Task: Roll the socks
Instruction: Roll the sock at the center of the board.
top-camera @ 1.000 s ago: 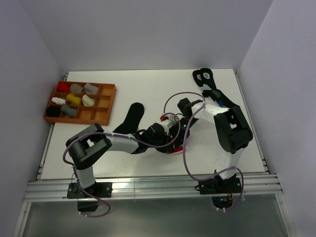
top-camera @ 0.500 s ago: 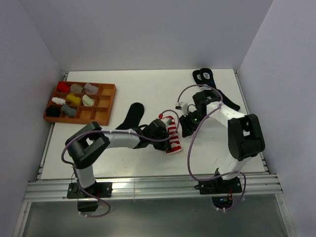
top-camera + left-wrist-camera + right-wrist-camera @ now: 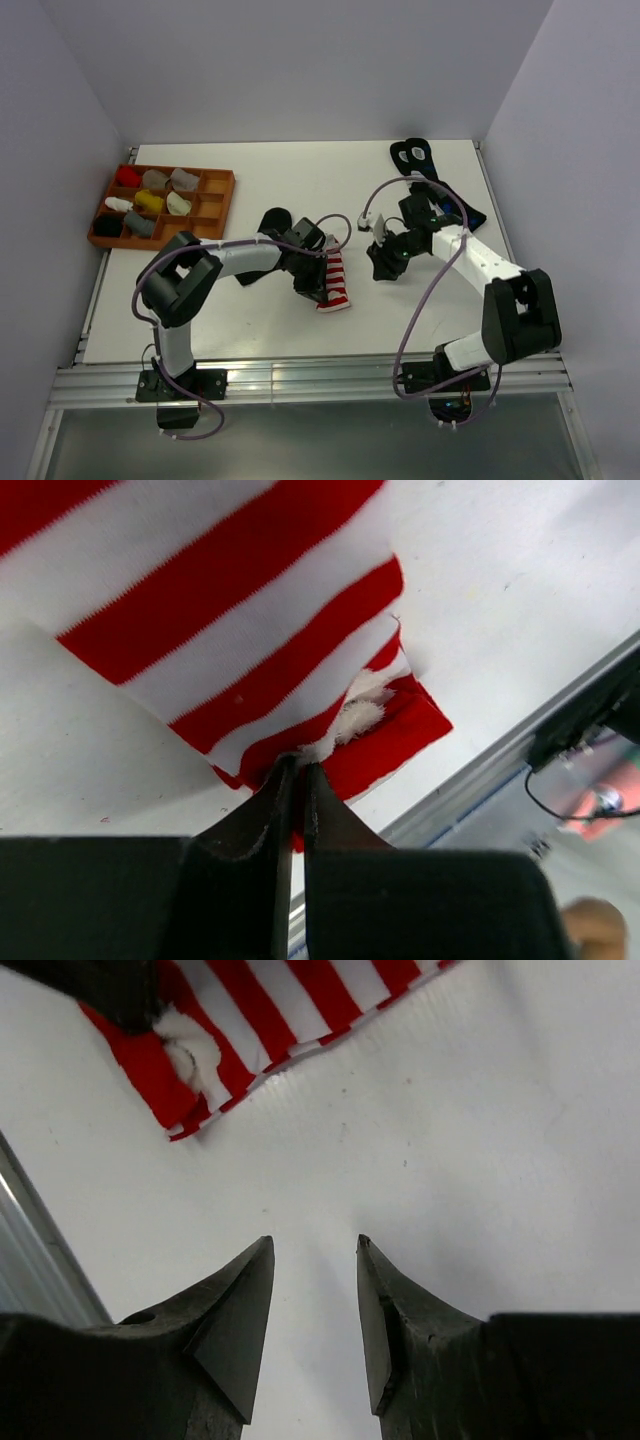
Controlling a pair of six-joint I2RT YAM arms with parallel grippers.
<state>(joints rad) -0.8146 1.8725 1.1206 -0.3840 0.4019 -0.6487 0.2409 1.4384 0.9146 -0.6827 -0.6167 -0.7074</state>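
The red-and-white striped sock (image 3: 338, 280) lies flat near the middle of the table, one end towards the near edge. My left gripper (image 3: 324, 294) is shut on that end. In the left wrist view the jaws (image 3: 296, 772) pinch the folded red edge of the striped sock (image 3: 230, 630). The black sock (image 3: 272, 220) lies further back and left, partly hidden under my left arm. My right gripper (image 3: 377, 268) hovers to the right of the striped sock, apart from it. In the right wrist view it (image 3: 315, 1248) stands open over bare table, the striped sock (image 3: 270, 1005) ahead of it.
A brown compartment tray (image 3: 211, 236) with several small sock bundles stands at the back left. Dark socks with white rings (image 3: 413, 156) lie at the back right corner. A metal rail (image 3: 300, 375) runs along the near edge, just beyond the striped sock's end.
My right gripper has drawn back to the right, away from the striped sock, and its arm has swung outward. My left gripper has shifted the sock slightly left.
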